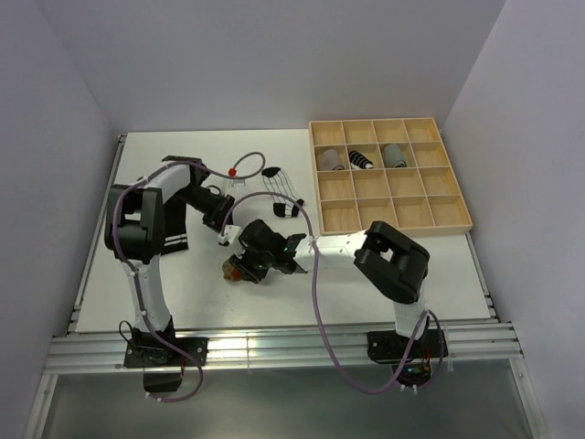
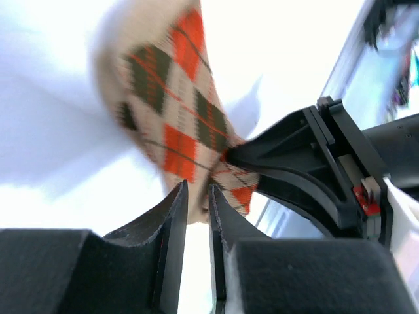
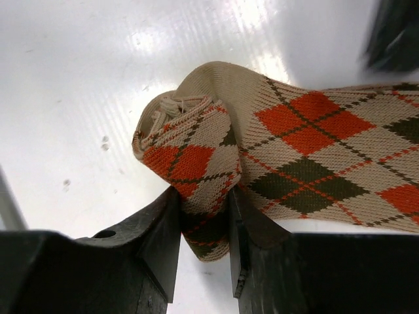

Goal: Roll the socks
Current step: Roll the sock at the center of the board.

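Black fingers [image 3: 160, 229] of the right gripper [image 3: 203, 199] fill the bottom of the right wrist view. They are clamped on the rolled end of a beige, orange and dark green diamond-patterned sock [image 3: 314, 157]. The roll sits at the left and the flat remainder runs out past the right side of that view, so the long axis lies crosswise to the fingers. The sock rests on the white counter [image 3: 78, 78].

In the left wrist view, the left gripper [image 2: 197, 191] has its fingers [image 2: 171, 226] drawn narrow, with a thin slit between them and their tips right at the sock's edge. Whether they pinch fabric cannot be told.

From above, the diamond-patterned sock lies left of centre on the near half of the counter, and both arms meet over it and hide most of it. Bare counter runs between it and the near edge, and more lies open to the right.

A light wooden grid tray [image 1: 457, 197] fills the far right corner, one side close along the counter's right edge. Its second row from the far side holds a grey roll [image 1: 329, 161], a black-and-white striped roll [image 1: 360, 158] and another grey roll [image 1: 393, 154] in the three leftmost compartments.

A white sock with thin black stripes and a black toe [image 1: 279, 192] lies flat near the tray's left side, toe toward the far edge. A black sock with white stripes [image 1: 174, 240] lies partly under the left arm.
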{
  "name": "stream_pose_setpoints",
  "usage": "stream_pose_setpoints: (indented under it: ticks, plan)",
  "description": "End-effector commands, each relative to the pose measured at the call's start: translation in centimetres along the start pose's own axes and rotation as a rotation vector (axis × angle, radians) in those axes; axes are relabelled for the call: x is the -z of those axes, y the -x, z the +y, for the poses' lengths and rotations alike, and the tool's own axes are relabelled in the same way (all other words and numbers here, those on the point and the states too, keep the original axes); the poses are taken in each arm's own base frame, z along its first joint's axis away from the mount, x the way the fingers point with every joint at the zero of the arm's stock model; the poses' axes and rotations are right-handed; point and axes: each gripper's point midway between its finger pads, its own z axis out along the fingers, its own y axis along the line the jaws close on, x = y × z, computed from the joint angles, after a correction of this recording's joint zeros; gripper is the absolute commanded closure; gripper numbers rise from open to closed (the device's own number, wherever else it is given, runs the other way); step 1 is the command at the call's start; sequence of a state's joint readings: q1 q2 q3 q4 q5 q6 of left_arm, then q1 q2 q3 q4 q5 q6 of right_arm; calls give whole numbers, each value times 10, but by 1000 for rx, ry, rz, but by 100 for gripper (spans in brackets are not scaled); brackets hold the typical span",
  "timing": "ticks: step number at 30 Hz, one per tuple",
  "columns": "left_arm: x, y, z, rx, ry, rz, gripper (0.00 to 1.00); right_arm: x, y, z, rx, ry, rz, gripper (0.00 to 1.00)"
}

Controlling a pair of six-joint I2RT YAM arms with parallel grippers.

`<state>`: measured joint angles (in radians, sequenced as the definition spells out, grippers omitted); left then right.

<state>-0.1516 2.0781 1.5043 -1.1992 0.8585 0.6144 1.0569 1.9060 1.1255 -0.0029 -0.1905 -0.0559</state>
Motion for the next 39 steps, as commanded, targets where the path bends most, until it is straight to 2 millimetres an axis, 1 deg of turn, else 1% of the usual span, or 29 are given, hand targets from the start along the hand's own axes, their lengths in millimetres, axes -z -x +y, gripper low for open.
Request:
stream_pose_setpoints:
  ticks: [1,2,3,4,5,6,7,9,10,11,12,14,15,16,17,18,19,20,21,22,23,24,25,26,27,29,30,37,39]
  plan:
    - [22,27,2,-26,63,-163,76,6,-41,17,-103,145,149,76]
    - [24,25,6,-14,80,-175,77,6,-38,13,-121,158,146,76]
    - [32,27,13,-7,108,-207,78,3,-45,15,-150,184,173,76]
    - [41,36,14,-15,144,-261,78,2,-46,16,-166,207,180,76]
    - [44,33,17,-7,151,-282,78,2,-44,11,-184,224,176,76]
    - [54,33,24,5,181,-314,78,0,-49,11,-241,241,197,76]
    - [63,39,22,-17,209,-357,78,0,-44,13,-263,278,192,76]
    - [66,33,23,-30,239,-372,78,-1,-48,7,-328,309,216,76]
    - [74,36,18,-76,274,-394,77,-2,-42,3,-349,320,211,76]
    - [73,33,20,-99,297,-404,75,0,-45,3,-375,333,232,76]
    - [82,36,12,-149,335,-431,72,0,-46,-2,-397,342,241,76]
    - [85,30,17,-204,404,-439,69,-2,-46,-3,-433,369,268,75]
    - [93,30,12,-259,447,-452,64,-1,-47,-3,-445,389,277,75]
    - [90,20,16,-273,472,-429,62,-3,-44,-3,-455,413,281,75]
    - [91,16,17,-298,502,-420,62,-2,-45,-2,-479,418,296,75]
    - [95,17,13,-382,548,-414,60,-2,-44,-5,-493,422,298,75]
    - [88,5,18,-390,585,-381,60,-5,-44,-5,-506,437,309,75]
    - [80,4,14,-438,599,-361,59,-3,-44,-4,-533,451,322,75]
    - [86,9,7,-530,649,-374,57,-3,-42,-7,-547,447,323,75]
    - [75,-4,13,-536,678,-335,56,-4,-41,-11,-559,445,321,74]
    - [66,-4,4,-595,680,-322,55,-4,-44,-11,-577,459,338,74]
    - [69,-1,-7,-662,710,-338,53,-5,-45,-14,-584,454,340,74]
    - [62,-6,-6,-689,728,-335,51,-6,-45,-20,-592,440,341,74]
    - [55,-5,-14,-744,728,-328,50,-6,-46,-20,-597,441,349,74]
    - [57,-4,-23,-797,745,-344,47,-7,-48,-20,-604,446,354,74]
    - [45,-9,-30,-861,743,-331,43,-8,-49,-23,-611,442,360,74]
    - [45,-10,-36,-906,748,-334,41,-10,-50,-23,-618,444,363,74]
    - [11,-37,-40,-1033,730,-211,37,-16,-52,-28,-642,438,380,74]
    - [1,-41,-45,-1076,718,-192,37,-17,-53,-29,-648,438,388,74]
